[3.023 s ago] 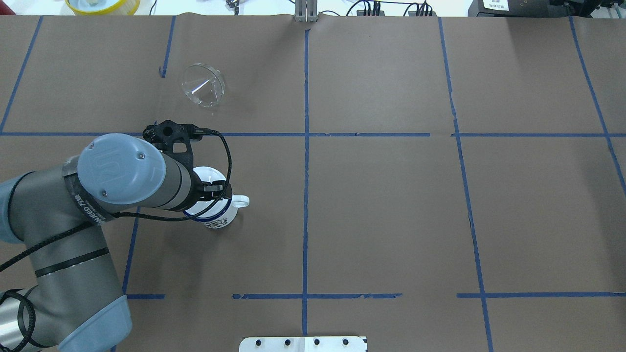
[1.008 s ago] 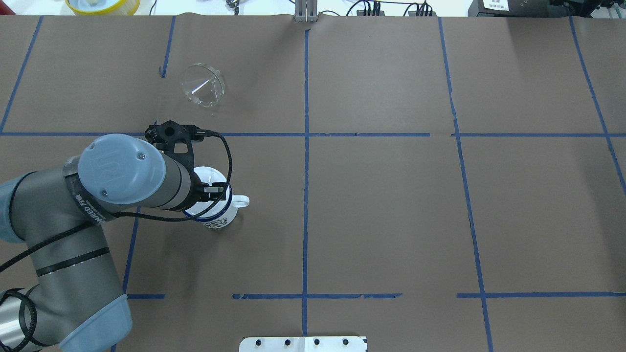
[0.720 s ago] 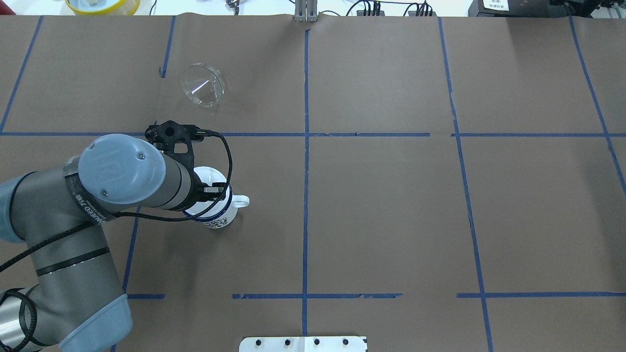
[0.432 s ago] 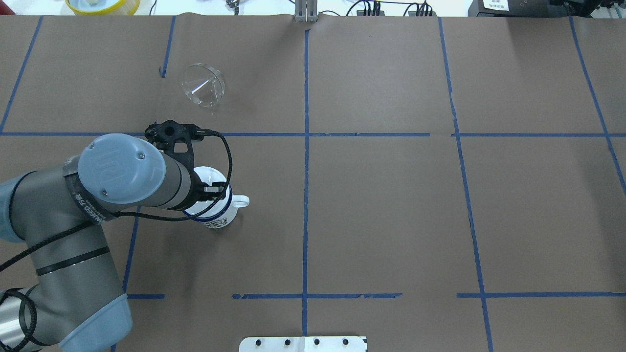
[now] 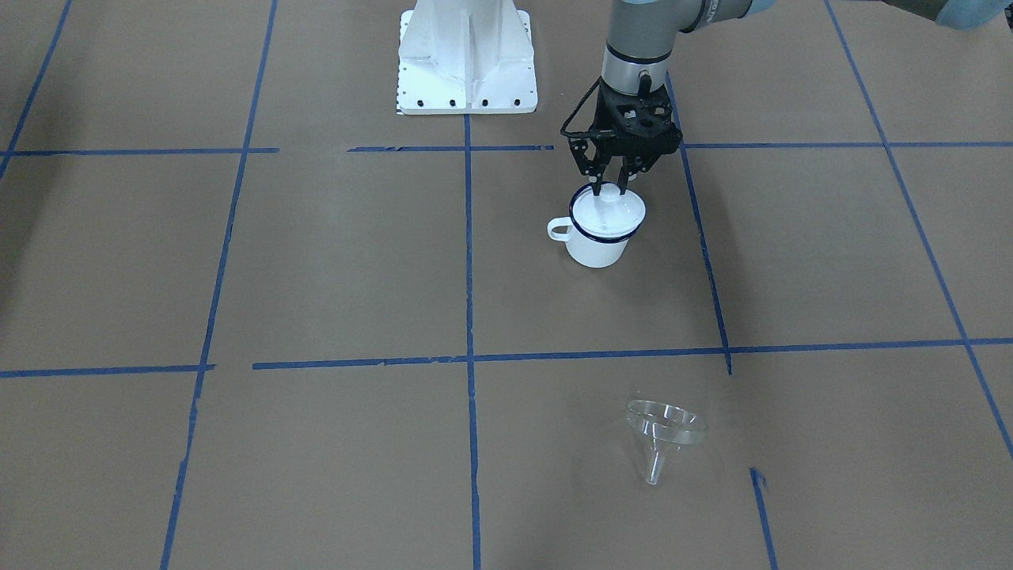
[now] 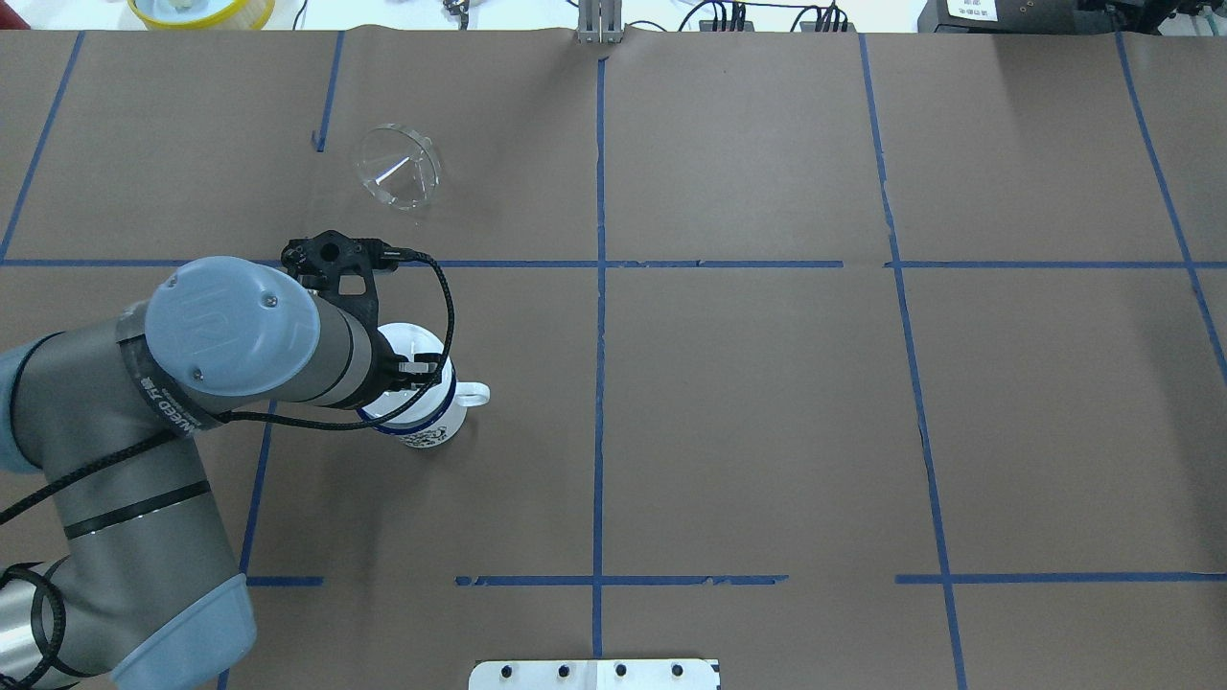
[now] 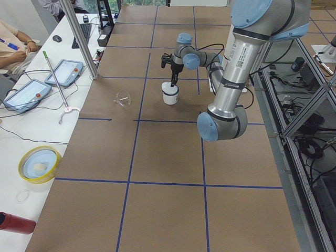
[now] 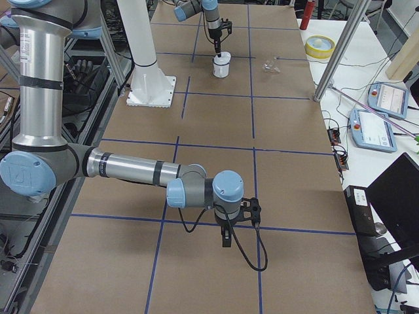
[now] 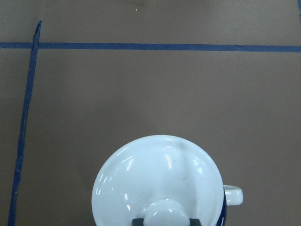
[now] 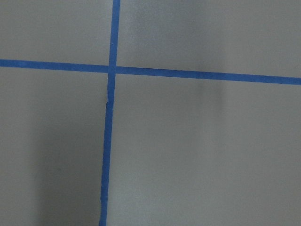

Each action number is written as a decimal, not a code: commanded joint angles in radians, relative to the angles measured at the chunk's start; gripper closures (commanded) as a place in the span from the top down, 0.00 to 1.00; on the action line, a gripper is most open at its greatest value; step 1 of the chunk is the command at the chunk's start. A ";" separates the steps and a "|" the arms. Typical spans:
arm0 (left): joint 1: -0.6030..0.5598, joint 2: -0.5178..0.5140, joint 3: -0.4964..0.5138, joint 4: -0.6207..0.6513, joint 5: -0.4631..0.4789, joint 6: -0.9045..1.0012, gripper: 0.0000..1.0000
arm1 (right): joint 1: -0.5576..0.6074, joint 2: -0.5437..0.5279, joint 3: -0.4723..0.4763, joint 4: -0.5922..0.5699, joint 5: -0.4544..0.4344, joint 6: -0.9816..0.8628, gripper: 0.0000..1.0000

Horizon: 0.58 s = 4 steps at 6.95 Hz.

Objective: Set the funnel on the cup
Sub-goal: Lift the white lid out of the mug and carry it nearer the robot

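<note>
The white mug (image 5: 595, 247) with a dark blue rim stands on the brown table, handle toward the table's middle. A white domed lid (image 5: 608, 212) covers it. My left gripper (image 5: 609, 188) points straight down and is shut on the lid's knob (image 9: 164, 214); the lid (image 9: 157, 179) fills the bottom of the left wrist view. The clear funnel (image 6: 396, 168) lies on its side on the table, apart from the mug and beyond it, but nearer the camera in the front view (image 5: 665, 431). My right gripper (image 8: 226, 239) hovers low over bare table far away; I cannot tell if it is open.
Blue tape lines (image 6: 599, 287) divide the brown paper-covered table. The white robot base (image 5: 467, 55) stands at the near edge. A yellow bowl (image 6: 201, 10) and cables lie off the far edge. The right wrist view shows only paper and tape (image 10: 110, 117).
My left arm has shifted very slightly, still shut on the lid's knob above the mug. The mug and funnel have not moved.
</note>
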<state>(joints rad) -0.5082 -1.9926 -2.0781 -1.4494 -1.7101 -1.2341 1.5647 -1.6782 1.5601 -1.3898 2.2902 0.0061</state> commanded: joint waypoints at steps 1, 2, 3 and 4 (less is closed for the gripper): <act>-0.068 0.012 -0.074 0.006 -0.009 0.115 0.00 | 0.000 0.000 0.000 0.000 0.000 0.000 1.00; -0.082 0.090 -0.138 0.006 -0.014 0.225 0.00 | 0.000 0.000 0.000 0.000 0.000 0.000 1.00; -0.087 0.197 -0.201 -0.003 -0.058 0.383 0.00 | 0.000 0.000 0.000 0.000 0.000 0.000 1.00; -0.087 0.274 -0.218 -0.032 -0.069 0.403 0.00 | 0.000 0.000 0.000 0.000 0.000 0.000 1.00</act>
<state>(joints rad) -0.5901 -1.8208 -2.2540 -1.4564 -1.7562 -0.9113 1.5646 -1.6782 1.5601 -1.3898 2.2902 0.0061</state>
